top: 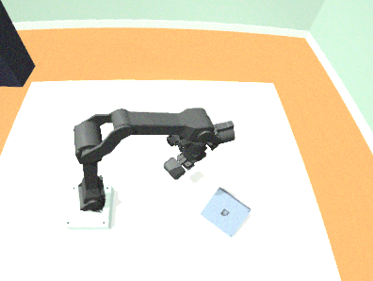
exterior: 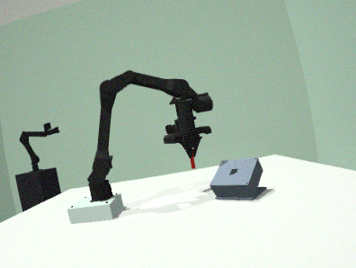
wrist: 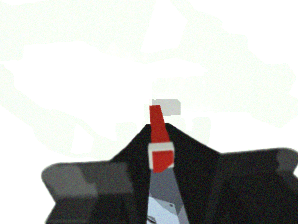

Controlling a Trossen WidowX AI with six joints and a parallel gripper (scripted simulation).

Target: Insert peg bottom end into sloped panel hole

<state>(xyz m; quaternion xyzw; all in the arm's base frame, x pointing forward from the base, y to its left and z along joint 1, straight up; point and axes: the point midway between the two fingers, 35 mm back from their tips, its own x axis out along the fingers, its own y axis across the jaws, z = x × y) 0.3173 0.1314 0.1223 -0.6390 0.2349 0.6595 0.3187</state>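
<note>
The red peg [exterior: 193, 163] [wrist: 156, 120] hangs from the gripper, with its lower end pointing down and clear of the table. A pale band edges its near end in the wrist view. My gripper [exterior: 192, 154] [wrist: 157, 128] is shut on the peg; in the top view its fingertips and the peg are hidden by the arm. The blue-grey sloped panel [top: 235, 203] [exterior: 246, 168] stands apart from the peg, lower and to the right in the exterior view. Its face has one dark, angular hole [top: 225, 212] [exterior: 234, 172]. Part of the panel [wrist: 165, 206] shows between the fingers in the wrist view.
The arm's pale base [top: 89, 222] [exterior: 95, 211] stands on the white table at the left. A second small arm [exterior: 29, 146] stands on a dark block [exterior: 38, 186] in the left background. A small grey shadow patch [wrist: 171, 107] lies beyond the peg tip.
</note>
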